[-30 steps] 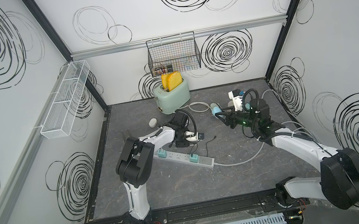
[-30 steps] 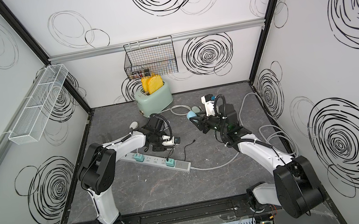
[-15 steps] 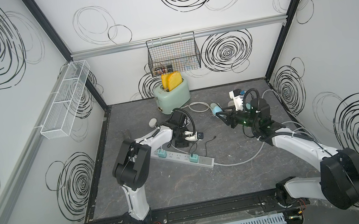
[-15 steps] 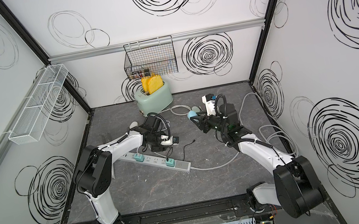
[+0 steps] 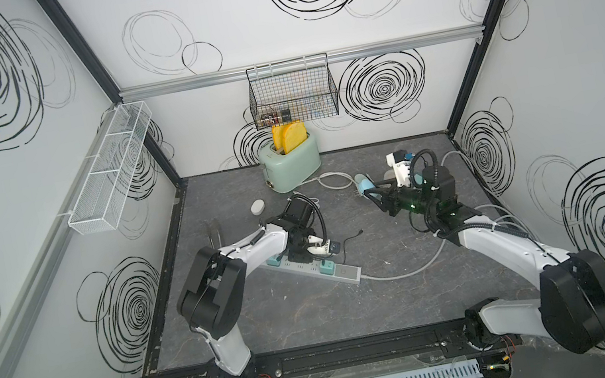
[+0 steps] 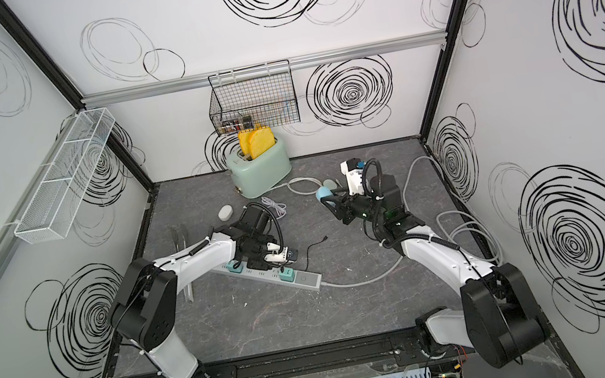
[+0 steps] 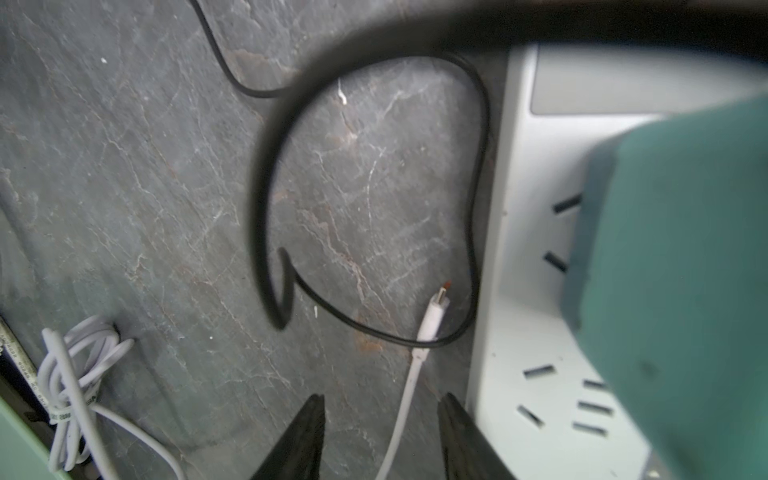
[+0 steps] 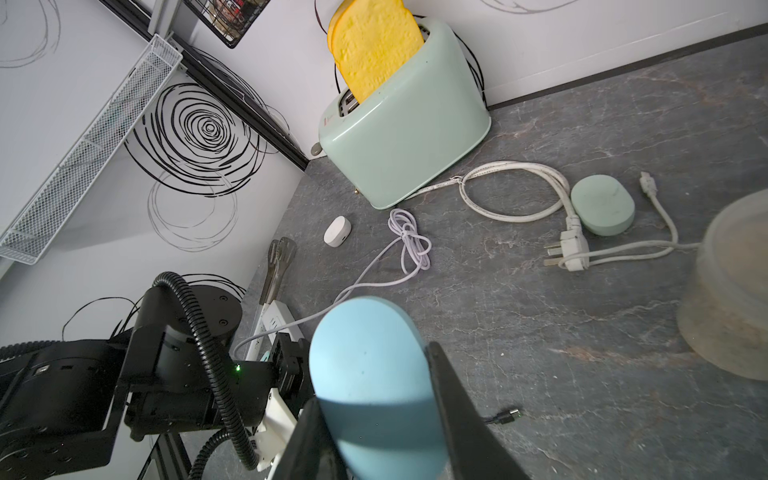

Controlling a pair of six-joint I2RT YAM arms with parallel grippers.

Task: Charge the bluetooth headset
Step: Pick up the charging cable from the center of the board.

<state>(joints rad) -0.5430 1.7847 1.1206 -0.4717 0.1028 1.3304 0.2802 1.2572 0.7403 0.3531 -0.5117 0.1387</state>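
Over grey tabletop, right gripper seemingly clamps blue case.

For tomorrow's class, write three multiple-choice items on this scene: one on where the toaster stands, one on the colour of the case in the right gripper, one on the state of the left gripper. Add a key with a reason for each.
1. Where does the toaster stand?
A) at the back wall, below the black wire basket
B) on the white mesh shelf
C) at the front rail

2. What colour is the case in the right gripper?
A) green
B) white
C) light blue

3. How is the left gripper?
A) shut on a black cable
B) open, with a white cable running between its jaws
C) shut on the power strip

Key:
1 A: both top views show it at the back wall under the basket.
2 C: the right wrist view shows a light blue case clamped in the jaws.
3 B: the left wrist view shows a gap on either side of the cable.
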